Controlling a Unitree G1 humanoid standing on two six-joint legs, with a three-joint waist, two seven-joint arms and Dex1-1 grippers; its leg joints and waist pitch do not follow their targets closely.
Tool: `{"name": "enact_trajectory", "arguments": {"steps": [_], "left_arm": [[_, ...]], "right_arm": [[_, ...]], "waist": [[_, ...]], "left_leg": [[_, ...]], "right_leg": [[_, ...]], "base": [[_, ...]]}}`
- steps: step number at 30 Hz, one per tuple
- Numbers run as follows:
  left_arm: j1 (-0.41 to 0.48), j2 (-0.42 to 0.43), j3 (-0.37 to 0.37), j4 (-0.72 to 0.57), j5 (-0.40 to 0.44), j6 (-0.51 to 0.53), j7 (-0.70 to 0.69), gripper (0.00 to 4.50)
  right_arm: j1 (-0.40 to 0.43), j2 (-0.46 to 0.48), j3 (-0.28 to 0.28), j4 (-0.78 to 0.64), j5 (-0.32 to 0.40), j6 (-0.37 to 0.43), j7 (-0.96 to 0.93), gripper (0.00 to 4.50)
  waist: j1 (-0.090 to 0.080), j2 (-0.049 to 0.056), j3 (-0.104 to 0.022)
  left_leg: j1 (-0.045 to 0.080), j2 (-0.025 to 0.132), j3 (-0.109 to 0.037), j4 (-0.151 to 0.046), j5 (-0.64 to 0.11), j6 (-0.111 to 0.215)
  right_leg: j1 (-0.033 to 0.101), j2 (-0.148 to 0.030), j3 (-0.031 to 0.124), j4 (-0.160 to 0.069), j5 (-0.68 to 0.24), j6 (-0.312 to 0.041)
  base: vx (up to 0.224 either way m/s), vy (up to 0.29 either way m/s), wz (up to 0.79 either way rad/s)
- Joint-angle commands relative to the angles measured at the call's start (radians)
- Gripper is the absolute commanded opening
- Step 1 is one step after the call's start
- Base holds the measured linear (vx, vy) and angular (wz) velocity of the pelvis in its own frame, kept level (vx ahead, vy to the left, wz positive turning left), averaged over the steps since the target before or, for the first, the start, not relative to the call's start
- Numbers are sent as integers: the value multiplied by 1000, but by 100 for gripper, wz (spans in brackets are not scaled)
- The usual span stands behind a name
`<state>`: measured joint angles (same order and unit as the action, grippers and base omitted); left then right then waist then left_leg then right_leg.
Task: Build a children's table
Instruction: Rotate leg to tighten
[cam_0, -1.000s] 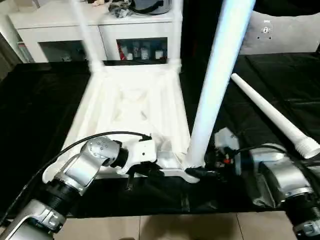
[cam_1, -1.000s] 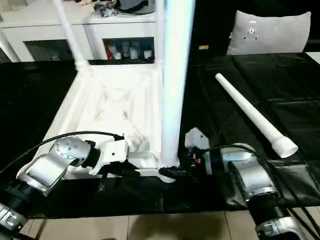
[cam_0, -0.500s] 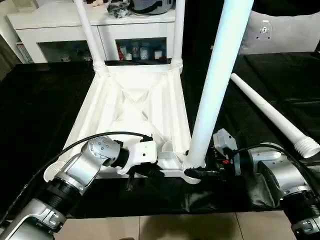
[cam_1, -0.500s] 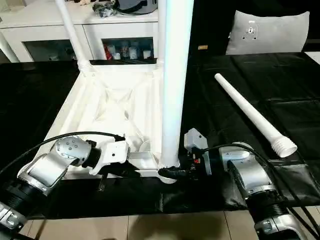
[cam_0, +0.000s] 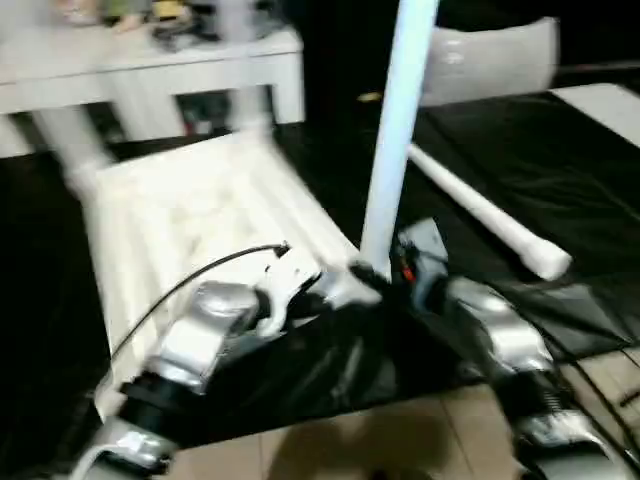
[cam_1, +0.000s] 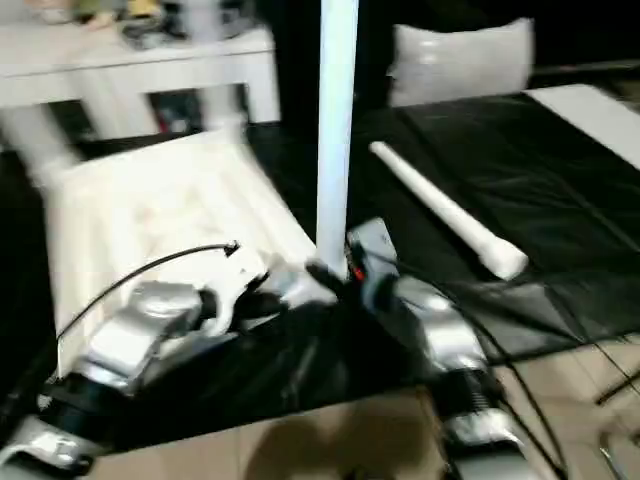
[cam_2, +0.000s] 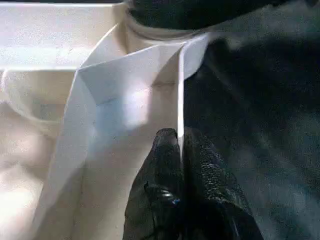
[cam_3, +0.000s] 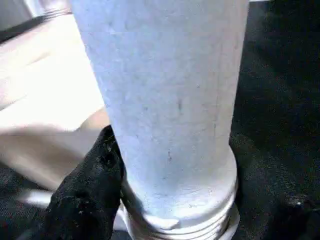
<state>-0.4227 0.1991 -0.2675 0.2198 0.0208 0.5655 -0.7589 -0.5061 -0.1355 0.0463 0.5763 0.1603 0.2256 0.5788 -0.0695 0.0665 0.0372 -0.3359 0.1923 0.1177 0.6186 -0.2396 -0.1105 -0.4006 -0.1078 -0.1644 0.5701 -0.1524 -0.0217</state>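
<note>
Left gripper (cam_2: 178, 150) pinches tabletop (cam_0: 180, 215) rim – right gripper (cam_3: 170, 210) seemingly clasps upright leg (cam_3: 165, 100).

I note the upright leg (cam_3: 165, 100) as matt white plastic, faintly speckled; tabletop (cam_2: 100, 100) smooth white plastic; fingers (cam_2: 170, 190) black, pebbled rubber; table cover (cam_0: 560, 150) black cloth.

A black sheet (cam_0: 560, 150) covers the work surface, creased in shallow folds toward three o'clock. Along its near edge, at six o'clock, runs a pale tiled floor (cam_0: 400, 440) with thin grout lines. At eleven o'clock stands a white cabinet (cam_0: 150, 75) with a flat top bearing blurred clutter and dark openings below. At one o'clock a light grey cushion (cam_1: 460, 60) leans against a dark backdrop. A pale flat panel (cam_0: 605, 100) shows at three o'clock.
</note>
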Motion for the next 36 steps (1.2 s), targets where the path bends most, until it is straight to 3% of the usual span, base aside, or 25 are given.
{"name": "enact_trajectory", "arguments": {"steps": [1,2,3,4,6,10,12,15,16,20,24,28,31,36], "left_arm": [[-40,-87,14,-9,-22,5,100,0],[-44,-96,18,-6,-17,6,117,0],[-48,-107,21,-3,-13,5,137,0],[-51,-119,20,-2,-7,2,153,0],[-51,-121,7,-6,12,0,161,0],[-51,-112,-7,2,42,-6,175,0],[-54,-92,-10,14,48,-14,173,0],[-61,-60,-28,35,47,-57,134,0],[-61,-47,-38,40,49,-79,113,0],[-63,-2,-69,73,61,-124,44,0],[-60,50,-101,88,54,-163,-41,0],[-47,126,-159,88,57,-255,-170,0],[-41,159,-180,86,55,-292,-232,0],[-50,220,-208,91,40,-372,-364,0]], "right_arm": [[-52,71,-17,138,3,4,-158,272],[-58,76,-18,147,0,-3,-164,272],[-65,84,-22,157,-1,-10,-174,307],[-73,93,-30,165,1,-17,-188,307],[-78,97,-30,171,-12,-25,-187,328],[-67,94,-34,160,-19,-38,-163,364],[-48,73,-46,142,0,-72,-118,389],[-20,33,-52,109,28,-118,-44,399],[-7,16,-53,90,37,-121,-13,421],[43,-65,-49,11,55,-136,121,444],[85,-161,-41,-68,83,-136,282,444],[101,-245,-14,-116,99,-125,416,444],[105,-276,9,-127,78,-157,461,444],[111,-339,77,-167,69,-186,639,444]], "waist": [[-7,-6,-43],[-13,-4,-45],[-11,-2,-49],[-10,-5,-54],[-5,-8,-55],[13,-7,-64],[22,-9,-65],[36,-7,-63],[41,-8,-64],[60,-5,-60],[76,-3,-63],[84,-5,-63],[88,-5,-63],[113,-9,-65]], "left_leg": [[-29,-2,3,-72,-337,62],[-31,-1,1,-71,-337,66],[-29,1,1,-72,-329,70],[-40,8,-3,-77,-291,82],[-46,13,-2,-81,-251,97],[-48,20,3,-76,-116,137],[-48,19,6,-74,-88,154],[-47,18,9,-74,-78,168],[-46,17,9,-74,-78,169],[-40,22,12,-77,-112,154],[-37,25,12,-79,-104,155],[-36,27,11,-79,-92,168],[-34,25,15,-78,-90,163],[-30,32,16,-79,-68,166]], "right_leg": [[54,-42,12,-118,-637,-24],[57,-41,8,-119,-624,-19],[59,-45,9,-118,-603,-27],[65,-49,16,-107,-533,-53],[66,-48,28,-94,-452,-91],[70,-50,43,-65,-272,-174],[73,-49,45,-60,-238,-190],[75,-49,44,-63,-254,-183],[76,-49,45,-65,-266,-176],[71,-45,46,-71,-303,-158],[73,-46,50,-65,-272,-170],[72,-46,53,-59,-245,-182],[69,-47,52,-63,-278,-177],[66,-46,57,-56,-253,-184]], "base": [[0,0,0],[0,0,0],[0,0,0],[0,0,0],[0,0,0],[0,0,0],[0,0,0],[0,0,0],[0,0,0],[0,0,0],[0,0,0],[0,0,0],[0,0,0],[0,0,0]]}}
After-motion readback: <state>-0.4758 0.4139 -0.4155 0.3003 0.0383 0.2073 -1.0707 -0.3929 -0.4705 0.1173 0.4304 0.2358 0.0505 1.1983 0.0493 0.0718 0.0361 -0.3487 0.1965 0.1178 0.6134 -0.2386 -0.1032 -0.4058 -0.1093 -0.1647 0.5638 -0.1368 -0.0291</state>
